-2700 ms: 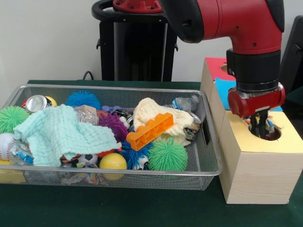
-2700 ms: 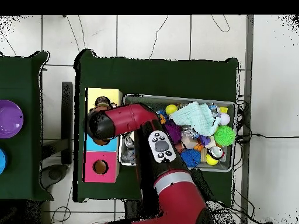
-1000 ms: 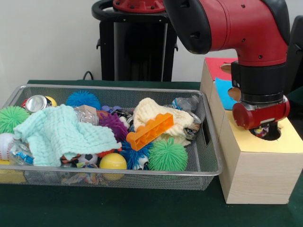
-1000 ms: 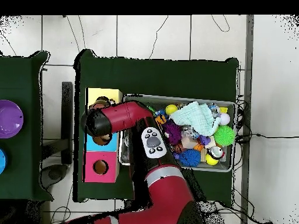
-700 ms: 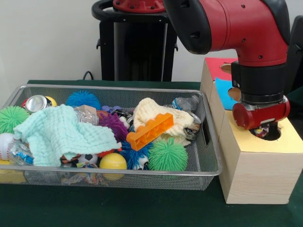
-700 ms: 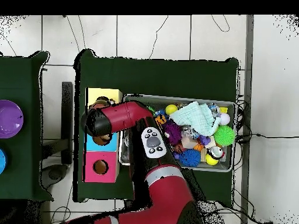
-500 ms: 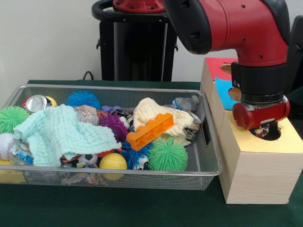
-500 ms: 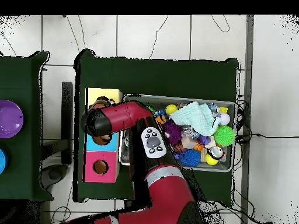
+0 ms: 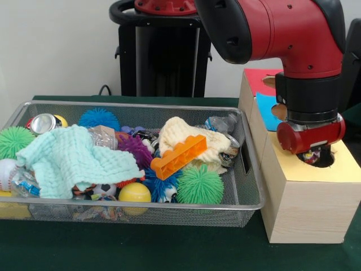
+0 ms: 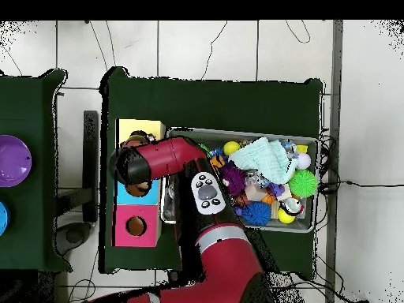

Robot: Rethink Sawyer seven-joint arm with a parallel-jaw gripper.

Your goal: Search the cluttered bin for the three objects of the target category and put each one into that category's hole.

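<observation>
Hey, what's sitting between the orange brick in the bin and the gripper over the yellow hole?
In the front view: the cream cloth, a crushed can, then the bin's mesh wall separate the orange brick from the gripper.

A bench point(image 9: 169, 248) covered in dark green cloth stands on a pale tiled floor point(image 10: 205, 47). A second green-covered bench point(image 10: 31, 237), beside it and apart across a strip of floor, carries a purple disc point(image 10: 13, 160) and a blue item point(image 10: 2, 217) at the picture's edge. Cables point(image 10: 347, 184) trail over the tiles. A plain light wall point(image 9: 56, 45) closes the front view.
</observation>
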